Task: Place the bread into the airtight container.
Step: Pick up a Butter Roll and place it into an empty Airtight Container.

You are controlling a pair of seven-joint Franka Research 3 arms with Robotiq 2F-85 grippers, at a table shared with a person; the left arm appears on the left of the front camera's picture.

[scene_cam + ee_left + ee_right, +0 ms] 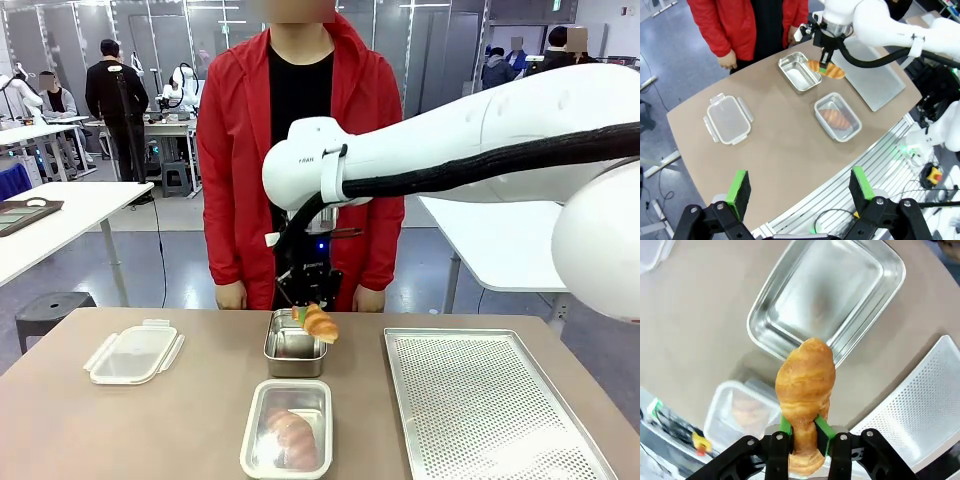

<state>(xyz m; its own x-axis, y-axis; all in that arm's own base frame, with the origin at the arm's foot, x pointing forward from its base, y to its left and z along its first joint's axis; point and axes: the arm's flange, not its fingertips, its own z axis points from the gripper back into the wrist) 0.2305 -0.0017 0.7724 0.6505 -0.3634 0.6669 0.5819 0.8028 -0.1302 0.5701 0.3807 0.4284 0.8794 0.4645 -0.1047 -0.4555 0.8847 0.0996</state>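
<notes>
- Over at the far left of the brown table [190, 420] lies a clear plastic lid [134, 353] with snap flaps, flat and on its own, well apart from the containers.
- The left gripper [799, 189] hangs high above the near edge of the table in its own wrist view, its two green-padded fingers spread wide with nothing between them.
- In the middle, toward the person's side, sits an open steel container [294, 343], shiny and bare inside.
- Just above that container's right rim, the right gripper [303, 310] comes down from the big white arm and pinches a croissant [321, 324] by one end; the pastry hangs clear of the metal, sticking out to the right.
- From the right wrist view the green pads [785, 424] press on both sides of the croissant's lower end, and the steel container lies beyond its tip.
- Nearer to the robot, right in front of the steel one, stands a second container [287, 428] with a clear cover and another croissant [290, 438] inside.
- On the right lies a perforated metal tray [487, 404].
- A person in a red jacket [235, 150] stands at the far edge, hands down by the table.
</notes>
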